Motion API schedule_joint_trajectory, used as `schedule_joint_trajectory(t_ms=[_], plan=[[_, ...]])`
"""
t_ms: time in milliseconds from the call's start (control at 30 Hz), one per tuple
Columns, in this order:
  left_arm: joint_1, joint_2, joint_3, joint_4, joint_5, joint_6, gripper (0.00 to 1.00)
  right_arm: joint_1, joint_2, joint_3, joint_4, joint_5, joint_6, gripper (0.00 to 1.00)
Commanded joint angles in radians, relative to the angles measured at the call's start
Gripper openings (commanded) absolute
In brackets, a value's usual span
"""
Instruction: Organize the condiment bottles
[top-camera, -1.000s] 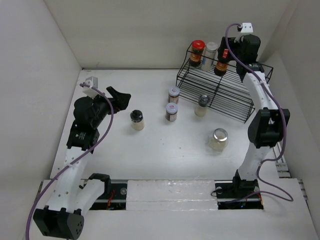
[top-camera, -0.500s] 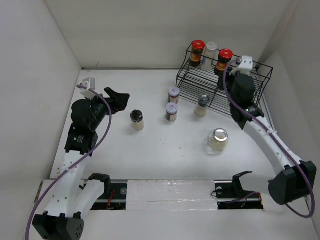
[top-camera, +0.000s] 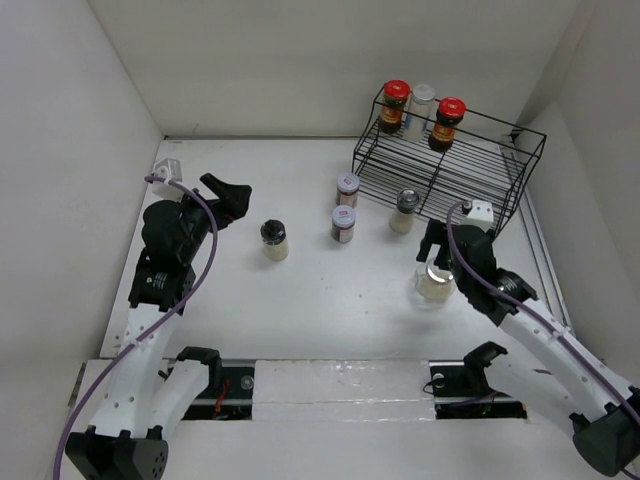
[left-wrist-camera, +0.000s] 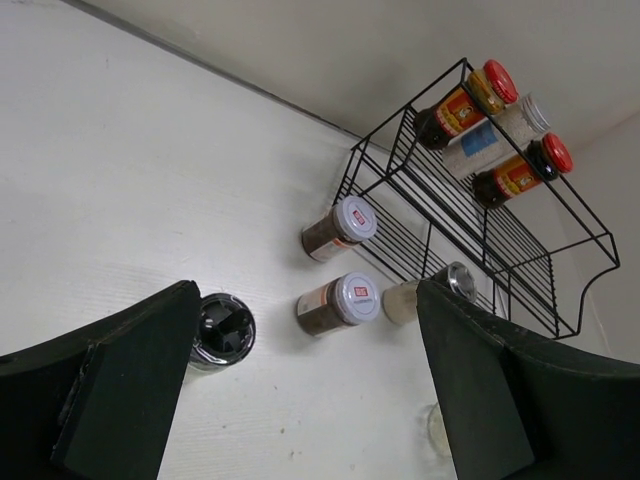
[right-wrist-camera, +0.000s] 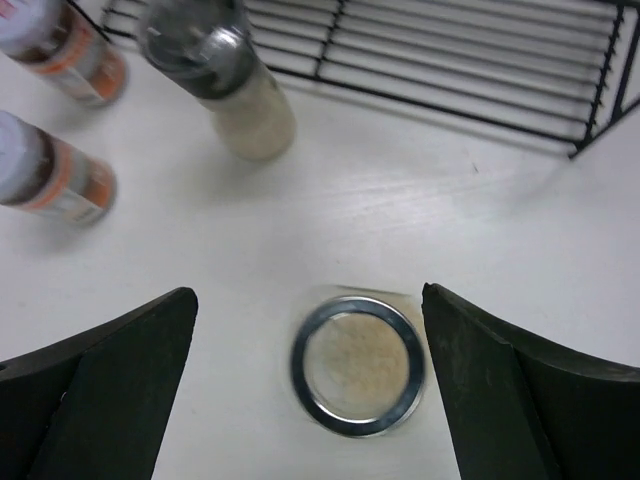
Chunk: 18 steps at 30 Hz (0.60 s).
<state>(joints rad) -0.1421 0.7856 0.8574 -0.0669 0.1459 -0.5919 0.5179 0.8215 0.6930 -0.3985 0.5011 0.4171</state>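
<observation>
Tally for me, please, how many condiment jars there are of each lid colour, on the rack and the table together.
Red-lidded jars: 2
Silver-lidded jars: 5
Black-lidded jar: 1
Total: 8

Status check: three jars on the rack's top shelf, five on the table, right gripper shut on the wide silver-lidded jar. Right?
Not quite. The right gripper is open, not shut. The right wrist view shows its fingers standing wide apart, one on either side of the wide silver-lidded jar and clear of it. The counts on the rack and the table are right.
</observation>
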Motion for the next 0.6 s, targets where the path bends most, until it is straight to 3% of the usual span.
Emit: schedule_joint_trajectory(t_ms=[0, 500, 567], plan=[[0.006, -0.022, 0.02, 0.018, -0.017, -0.014, 0.86, -0.05, 0.02, -0.032, -0.08, -0.01, 0.065, 1.0], [0.006, -0.002, 0.011, 0.039, 0.018, -0.005, 0.86, -0.133, 0.153, -0.052, -0.06, -0.154, 0.022, 1.0], [0.006, 0.007, 0.011, 0.039, 0.027, -0.005, 0.86, -0.133, 0.153, -0.052, -0.074, -0.145, 0.031, 0.96]])
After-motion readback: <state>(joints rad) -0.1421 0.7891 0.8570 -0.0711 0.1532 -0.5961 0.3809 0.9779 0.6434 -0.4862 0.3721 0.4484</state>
